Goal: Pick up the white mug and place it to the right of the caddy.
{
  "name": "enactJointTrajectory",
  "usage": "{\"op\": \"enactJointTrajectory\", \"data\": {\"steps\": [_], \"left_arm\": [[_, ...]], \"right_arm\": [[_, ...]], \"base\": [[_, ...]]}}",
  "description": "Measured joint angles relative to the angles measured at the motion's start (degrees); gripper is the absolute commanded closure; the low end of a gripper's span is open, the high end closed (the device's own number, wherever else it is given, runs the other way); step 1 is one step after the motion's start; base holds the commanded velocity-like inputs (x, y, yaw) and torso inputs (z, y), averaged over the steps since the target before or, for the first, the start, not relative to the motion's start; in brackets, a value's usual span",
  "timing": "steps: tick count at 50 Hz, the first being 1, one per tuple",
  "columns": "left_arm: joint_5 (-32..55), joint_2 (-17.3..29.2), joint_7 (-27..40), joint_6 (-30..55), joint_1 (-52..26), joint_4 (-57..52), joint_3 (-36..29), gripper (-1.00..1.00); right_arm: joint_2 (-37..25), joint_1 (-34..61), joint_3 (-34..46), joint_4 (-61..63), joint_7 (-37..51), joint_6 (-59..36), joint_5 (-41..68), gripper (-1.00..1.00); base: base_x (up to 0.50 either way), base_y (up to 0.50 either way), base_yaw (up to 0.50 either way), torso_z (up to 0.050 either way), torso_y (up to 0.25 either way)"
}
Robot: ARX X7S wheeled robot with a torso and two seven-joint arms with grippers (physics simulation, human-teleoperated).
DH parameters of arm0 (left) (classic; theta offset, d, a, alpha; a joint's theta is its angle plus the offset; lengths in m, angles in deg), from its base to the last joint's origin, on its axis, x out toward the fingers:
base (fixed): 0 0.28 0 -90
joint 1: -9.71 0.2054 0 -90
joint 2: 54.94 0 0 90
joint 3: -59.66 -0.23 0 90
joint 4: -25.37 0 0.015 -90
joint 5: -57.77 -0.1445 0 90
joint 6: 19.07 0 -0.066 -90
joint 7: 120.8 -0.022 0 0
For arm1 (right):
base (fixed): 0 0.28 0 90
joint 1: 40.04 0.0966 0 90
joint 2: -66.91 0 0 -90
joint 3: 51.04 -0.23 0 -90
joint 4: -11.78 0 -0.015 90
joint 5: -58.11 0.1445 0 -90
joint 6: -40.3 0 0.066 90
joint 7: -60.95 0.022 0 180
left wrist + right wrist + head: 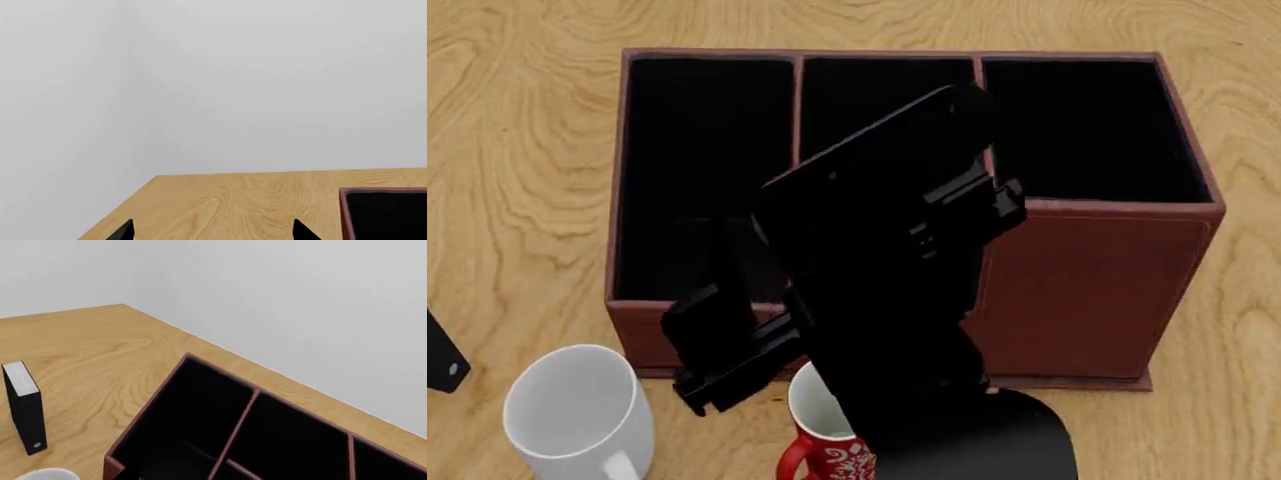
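Observation:
The white mug point(574, 415) stands upright on the table, in front of the caddy's left corner, with nothing holding it. Only a sliver of its rim point(47, 474) shows in the right wrist view. The caddy point(1094, 290) is a large reddish-brown box with black compartments; it also shows in the right wrist view point(220, 415) and the left wrist view point(383, 212). My left gripper point(213, 232) is open and empty over bare table to the left of the caddy. My right arm point(881, 260) hangs dark over the caddy's middle and front. Its fingers cannot be made out.
A red mug with a white pattern point(821, 445) stands in front of the caddy, partly under my arm. A small black box point(23, 407) stands upright to the left of the white mug. The wooden table point(233, 200) ends at a white wall.

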Motion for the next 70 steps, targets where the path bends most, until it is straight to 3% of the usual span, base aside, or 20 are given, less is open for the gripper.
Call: {"op": "enactJointTrajectory", "data": {"steps": [6,18,28,40,70], "left_arm": [[0.50,0.23,0.36,-0.31,0.01,0.30,-0.02,-1.00],[2.58,0.41,1.10,0.11,-0.67,0.43,1.00,-1.00],[4.60,0.79,1.86,0.61,-0.93,-0.02,2.50,-1.00],[5.39,1.59,2.51,-0.62,0.12,0.24,2.92,-1.00],[5.78,3.09,3.65,-3.74,2.24,1.35,2.12,-1.00]], "right_arm": [[-0.02,0.01,-1.23,-0.74,4.62,-0.12,8.42,-1.00],[-4.37,4.36,-7.28,-6.09,36.16,0.29,52.38,-1.00],[-5.03,5.95,-8.14,-9.91,48.67,1.09,71.73,-1.00],[-5.02,6.02,-5.44,-13.27,53.62,3.43,80.34,-1.00],[-4.74,4.61,1.89,-19.80,54.61,7.71,84.46,-1.00]], "base": [[0.00,0.00,0.00,0.000,0.000],[0.00,0.00,0.00,0.000,0.000],[0.00,0.00,0.00,0.000,0.000],[0.00,0.00,0.00,0.000,0.000],[0.00,0.00,0.00,0.000,0.000]]}}
